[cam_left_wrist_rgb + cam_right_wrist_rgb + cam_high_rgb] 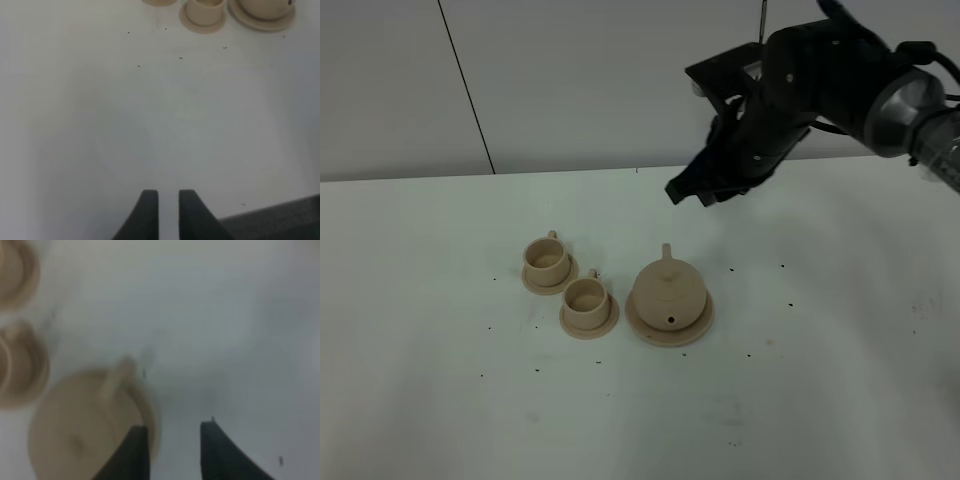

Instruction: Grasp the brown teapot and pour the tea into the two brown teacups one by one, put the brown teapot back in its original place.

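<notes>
Tabletop: a plain white tabletop (pixel 820 400) carries everything. Small dark specks (pixel 538 371) dot it around the tea set.
Left hand: the black left hand (pixel 168 192) hangs over bare tabletop. Its fingers (pixel 149 205) are drawn nearly together, with only a slim strip of white between them. The tea set lies well apart from it.
Teapot: the squat, rounded, matte beige-tan ceramic teapot (pixel 668 290) stands upright with its lid on. It rests on the wide saucer (pixel 700 322), a flat round beige-tan ceramic disc.
Nearer cup: the small beige-tan ceramic nearer cup (pixel 586 299) sits on a small round saucer (pixel 610 318), just beside the wide saucer.
Farther cup: the matching farther cup (pixel 547 260) stands on its own little saucer (pixel 532 284), just beyond its twin.
Right hand: the black right hand (pixel 688 195) is held above the tabletop, beyond the teapot and apart from it, with its fingers (pixel 135 450) spread. In the blurred wrist view the teapot lies beside one finger, not between the two.
Right arm: the dark right arm (pixel 820 80) enters from the far right and bends down towards the tea set.
Wall: pale grey wall (pixel 570 80) panels with thin dark seams.
</notes>
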